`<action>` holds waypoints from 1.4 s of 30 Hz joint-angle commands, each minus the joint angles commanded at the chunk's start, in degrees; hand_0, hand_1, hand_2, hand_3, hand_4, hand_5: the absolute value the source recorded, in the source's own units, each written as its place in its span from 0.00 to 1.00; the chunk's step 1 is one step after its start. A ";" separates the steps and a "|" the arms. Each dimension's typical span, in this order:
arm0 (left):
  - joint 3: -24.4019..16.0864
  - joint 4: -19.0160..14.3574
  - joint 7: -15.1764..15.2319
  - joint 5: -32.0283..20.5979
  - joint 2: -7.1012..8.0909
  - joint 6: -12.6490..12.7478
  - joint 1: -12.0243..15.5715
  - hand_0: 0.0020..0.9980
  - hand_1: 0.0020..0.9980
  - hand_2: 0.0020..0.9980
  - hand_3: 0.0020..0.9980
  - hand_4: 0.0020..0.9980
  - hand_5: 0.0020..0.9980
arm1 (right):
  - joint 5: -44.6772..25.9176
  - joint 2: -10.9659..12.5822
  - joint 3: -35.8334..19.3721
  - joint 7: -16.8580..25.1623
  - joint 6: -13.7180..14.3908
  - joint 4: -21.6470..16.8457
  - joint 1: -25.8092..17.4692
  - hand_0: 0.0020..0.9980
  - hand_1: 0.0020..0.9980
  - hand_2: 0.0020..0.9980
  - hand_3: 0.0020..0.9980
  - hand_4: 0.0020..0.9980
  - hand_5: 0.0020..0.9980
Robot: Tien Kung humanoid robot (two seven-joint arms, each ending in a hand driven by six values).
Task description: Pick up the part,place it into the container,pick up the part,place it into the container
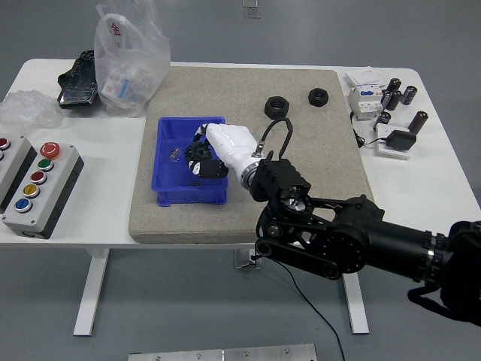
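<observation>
Head view: part [197,158] beneath curled fingers [204,154], inside container [167,185].

A workshop or robotics lab is indicated: a grey box of coloured push-buttons [39,188], black cylindrical capacitors [397,98] and 2 black hex nuts [275,106] are laid on a white table [421,192].

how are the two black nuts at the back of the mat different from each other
The left nut looks larger than the right nut. The left nut sits nearer the blue bin and the right hand reaching into it; the right nut lies farther back, close to the mat's far right corner. Both are black, hexagonal, lying flat on the mat with the hole facing up, apart from each other and untouched.
</observation>
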State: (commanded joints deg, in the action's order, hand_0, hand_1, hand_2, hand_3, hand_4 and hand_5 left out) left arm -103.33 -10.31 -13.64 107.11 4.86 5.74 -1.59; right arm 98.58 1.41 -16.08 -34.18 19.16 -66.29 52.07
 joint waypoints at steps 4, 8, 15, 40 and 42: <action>0.04 0.00 -0.02 -0.06 -0.04 -0.01 0.02 0.74 0.65 0.61 0.74 0.75 0.59 | -0.37 -0.08 0.11 -0.25 0.23 0.27 -0.22 0.34 0.64 0.69 0.71 0.81 0.42; 0.06 0.00 -0.03 -0.12 -0.04 0.00 0.04 0.74 0.65 0.61 0.74 0.75 0.59 | -1.02 -0.16 0.16 -0.03 0.44 0.39 -0.41 0.34 0.64 0.69 0.71 0.81 0.42; -0.03 0.00 -0.10 -0.09 -0.08 0.00 -0.03 0.74 0.65 0.61 0.74 0.75 0.59 | -2.06 -0.18 0.15 0.71 1.40 0.59 -0.66 0.33 0.64 0.70 0.72 0.83 0.44; -0.82 0.00 0.32 0.52 -0.35 0.15 0.08 0.74 0.65 0.61 0.73 0.75 0.60 | 5.23 6.54 -24.26 5.30 13.99 -4.26 -11.86 0.30 0.61 0.69 0.71 0.82 0.45; -0.88 0.00 0.33 0.62 -0.33 0.17 0.10 0.74 0.65 0.61 0.73 0.75 0.60 | 4.94 7.21 -27.16 6.85 15.69 -5.26 -13.44 0.30 0.61 0.69 0.71 0.82 0.45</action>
State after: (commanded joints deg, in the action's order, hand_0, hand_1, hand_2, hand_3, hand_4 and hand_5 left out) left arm -104.21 -10.31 -13.30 107.73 4.53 5.91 -1.49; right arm 103.52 8.62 -43.24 -27.33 34.85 -71.54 38.62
